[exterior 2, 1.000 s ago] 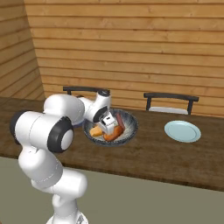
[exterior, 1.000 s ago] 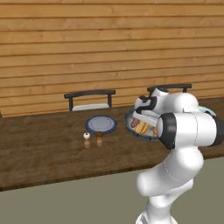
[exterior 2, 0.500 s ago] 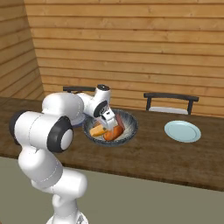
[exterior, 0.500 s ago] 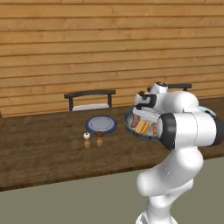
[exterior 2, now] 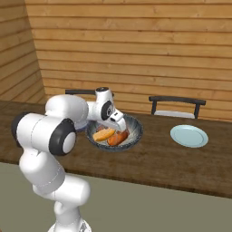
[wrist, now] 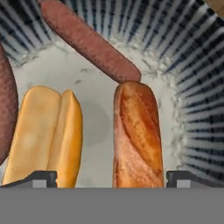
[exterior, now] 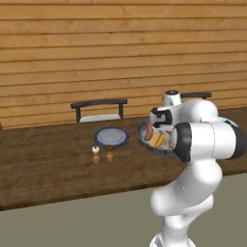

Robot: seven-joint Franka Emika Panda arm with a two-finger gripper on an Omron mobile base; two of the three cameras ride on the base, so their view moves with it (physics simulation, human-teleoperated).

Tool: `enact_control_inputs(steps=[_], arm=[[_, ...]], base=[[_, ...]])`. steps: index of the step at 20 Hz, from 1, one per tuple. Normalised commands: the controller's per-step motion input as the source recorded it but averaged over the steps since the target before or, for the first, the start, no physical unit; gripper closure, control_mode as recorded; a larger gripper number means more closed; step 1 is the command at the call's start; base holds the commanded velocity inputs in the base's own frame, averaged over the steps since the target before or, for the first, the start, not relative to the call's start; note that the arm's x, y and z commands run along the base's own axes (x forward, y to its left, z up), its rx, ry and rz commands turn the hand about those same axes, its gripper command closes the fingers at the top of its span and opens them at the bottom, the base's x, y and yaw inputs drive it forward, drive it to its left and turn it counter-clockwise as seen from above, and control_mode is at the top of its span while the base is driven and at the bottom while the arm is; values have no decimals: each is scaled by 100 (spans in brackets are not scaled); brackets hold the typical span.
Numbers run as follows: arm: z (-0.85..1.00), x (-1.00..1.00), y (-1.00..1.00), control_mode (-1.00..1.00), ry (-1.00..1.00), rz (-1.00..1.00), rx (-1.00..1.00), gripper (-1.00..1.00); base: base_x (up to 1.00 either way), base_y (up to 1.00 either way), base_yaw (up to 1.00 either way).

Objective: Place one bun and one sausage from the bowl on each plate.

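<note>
My gripper [wrist: 111, 178] hangs open just above the bowl [wrist: 197, 65], with nothing between its fingertips [wrist: 41, 177]. Directly below lie a split yellow bun [wrist: 43, 131] and a browner crusty bun [wrist: 138, 131]. One sausage [wrist: 87, 41] lies across the far side, and a second sausage [wrist: 6, 109] shows at the left edge. From the right base view, the gripper [exterior 2: 118, 125] is over the bowl [exterior 2: 136, 129], and the pale blue plate [exterior 2: 189, 136] lies bare to its right. The dark blue-rimmed plate [exterior: 111, 137] lies bare left of the bowl [exterior: 144, 137].
Two small shakers [exterior: 102, 153] stand on the wooden table [exterior: 48, 164] just in front of the dark-rimmed plate. Two dark chairs [exterior: 99, 108] [exterior 2: 176, 105] are at the table's far side, against the wooden plank wall.
The hand has lifted a little over the bowl and its jaws have spread slightly wider. The buns, sausages and plates lie where they were.
</note>
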Motion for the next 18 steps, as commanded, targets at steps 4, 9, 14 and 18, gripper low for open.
enact_control_inputs(steps=[4,9,14,18], arm=[[-8,1,-19,-100,14,3,2,-100],[-30,7,0,-100,11,4,0,-100],[-14,2,0,-100,2,4,0,-100],[-17,0,-3,-100,1,2,3,-100]], base=[[0,0,0],[0,0,0],[0,0,0],[0,0,0]])
